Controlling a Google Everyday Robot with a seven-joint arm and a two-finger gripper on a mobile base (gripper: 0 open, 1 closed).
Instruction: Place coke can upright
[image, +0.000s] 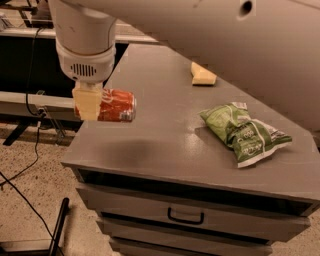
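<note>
The coke can (116, 105) is red-orange with a silver end and lies on its side. It hangs in the air above the left front part of the grey cabinet top (165, 125), and its shadow falls on the surface below. My gripper (91, 104) comes down from the white wrist at the upper left. Its yellowish fingers (88, 103) are shut around the left end of the can.
A green-and-white snack bag (245, 133) lies on the right of the top. A small yellow block (202, 75) lies near the back. My big white arm fills the upper right. Drawers with a dark handle (185, 217) are below the top. Cables run on the floor at left.
</note>
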